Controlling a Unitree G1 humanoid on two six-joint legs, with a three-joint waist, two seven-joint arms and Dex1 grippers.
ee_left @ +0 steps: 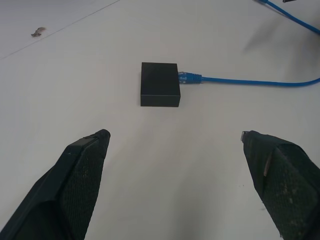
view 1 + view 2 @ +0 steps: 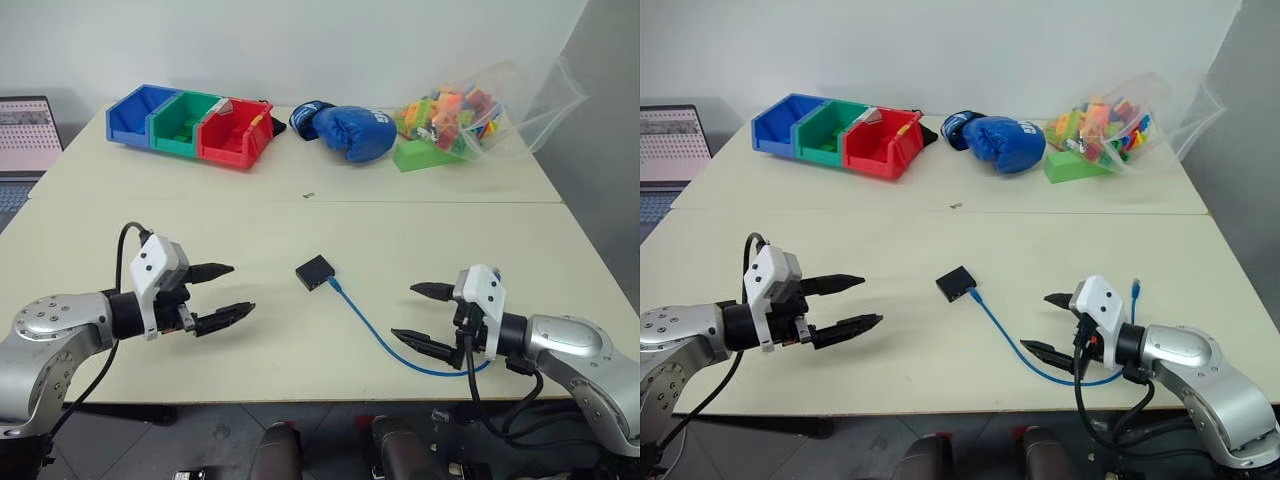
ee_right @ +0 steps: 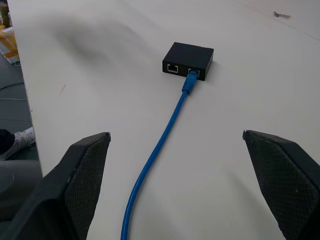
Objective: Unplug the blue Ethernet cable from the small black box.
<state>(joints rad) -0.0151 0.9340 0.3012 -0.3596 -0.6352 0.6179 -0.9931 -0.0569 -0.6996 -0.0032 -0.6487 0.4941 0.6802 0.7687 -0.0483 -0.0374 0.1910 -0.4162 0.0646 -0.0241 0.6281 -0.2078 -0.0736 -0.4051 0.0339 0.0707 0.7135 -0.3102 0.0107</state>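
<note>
The small black box (image 2: 314,271) lies flat near the middle of the cream table. The blue Ethernet cable (image 2: 372,328) is plugged into its right-hand port (image 3: 192,76) and curves toward the table's front edge, passing under my right gripper. My left gripper (image 2: 227,291) hovers open to the left of the box, pointing at it, nothing between its fingers. My right gripper (image 2: 420,314) hovers open to the right, above the cable's loop, also empty. Both wrist views look at the box (image 1: 159,84) from opposite sides.
At the back stand blue, green and red bins (image 2: 192,124), a blue boxing glove (image 2: 350,131) and a clear bag of coloured blocks (image 2: 462,118). A laptop (image 2: 24,135) sits off the table's left side. A small scrap (image 2: 309,195) lies on the table seam.
</note>
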